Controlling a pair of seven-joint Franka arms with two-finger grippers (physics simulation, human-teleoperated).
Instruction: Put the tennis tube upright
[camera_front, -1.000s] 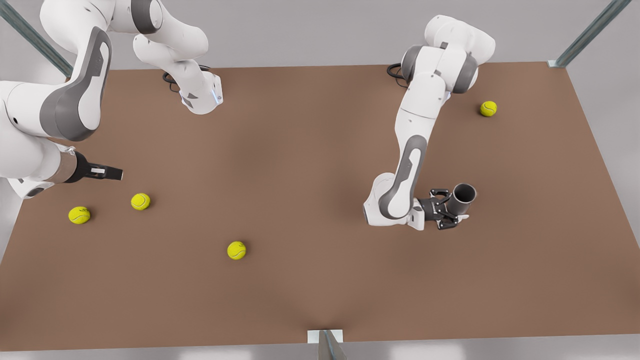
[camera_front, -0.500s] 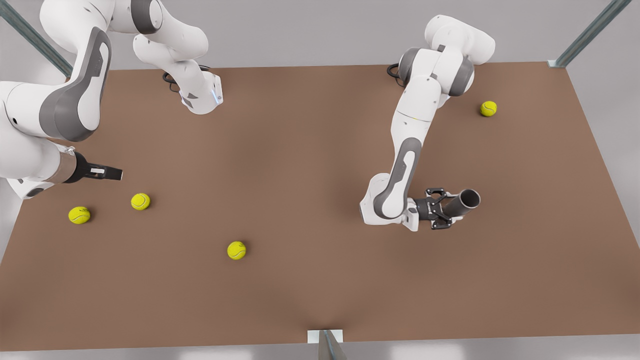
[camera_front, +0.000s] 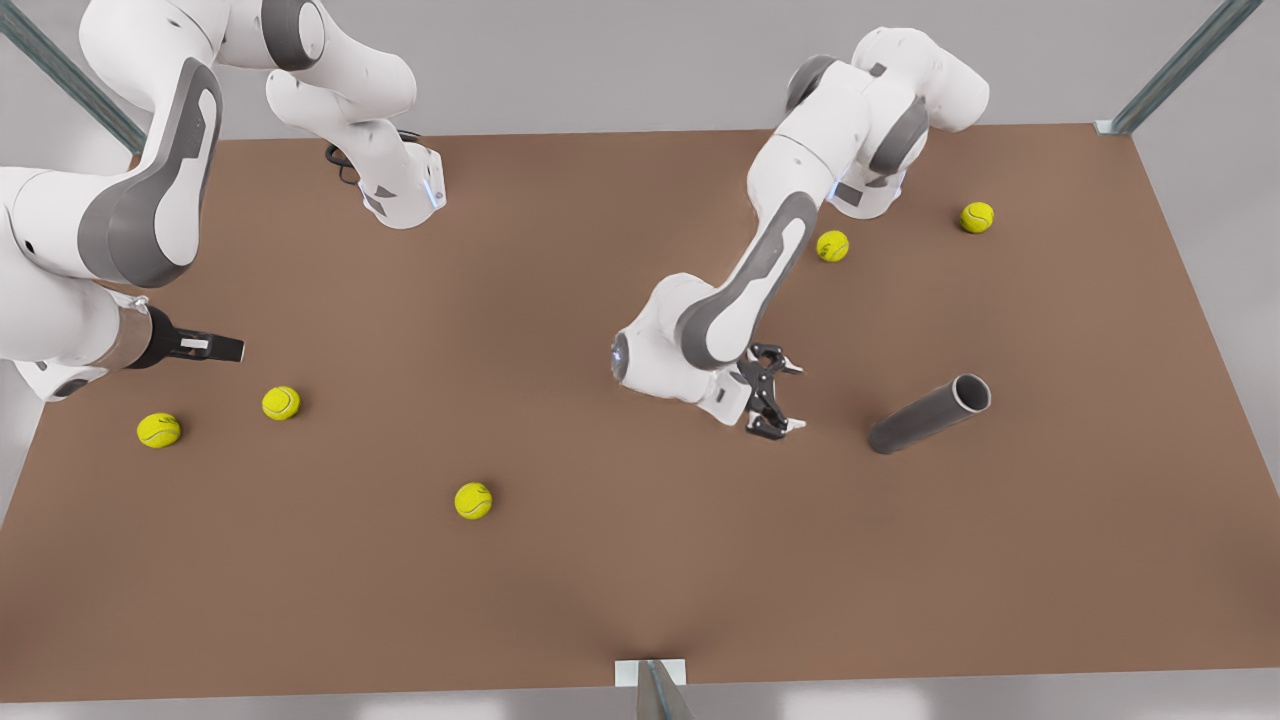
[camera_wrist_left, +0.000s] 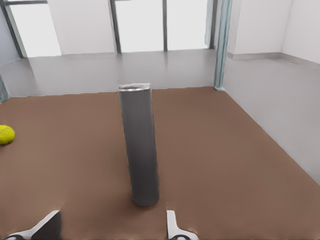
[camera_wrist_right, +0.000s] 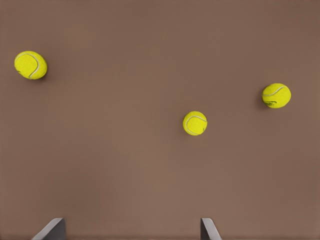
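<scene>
So the tennis tube (camera_front: 930, 413) is out on the brown counter (camera_front: 600, 300), over toward the edge on the front view's right, roughly halfway between the far and near edges. In the left wrist view the tube (camera_wrist_left: 139, 145) stands on its end, rim up, leaning just a touch. In the front view it looks slanted, with the open dark mouth pointing toward the far right corner. Nothing is touching it.

The left gripper (camera_front: 772, 405) sits near the tube on the side toward the middle of the counter, clearly apart from it. Its jaws are spread wide and empty. In its own camera the left gripper (camera_wrist_left: 110, 232) faces the tube, with a fingertip on each side of the tube's base.

The right gripper (camera_front: 215, 347) hangs by the counter edge on the front view's left, and that arm is just waiting. Its own camera shows the right gripper (camera_wrist_right: 131, 232) with jaws wide apart, nothing in them, looking down on three balls (camera_wrist_right: 195, 123).

Five yellow tennis balls are scattered around: two close together (camera_front: 281, 403) by the left edge under the right gripper, one (camera_front: 473, 500) nearer the near edge, one (camera_front: 832, 246) beside the left arm's base and one (camera_front: 977, 217) toward the far right corner.
</scene>
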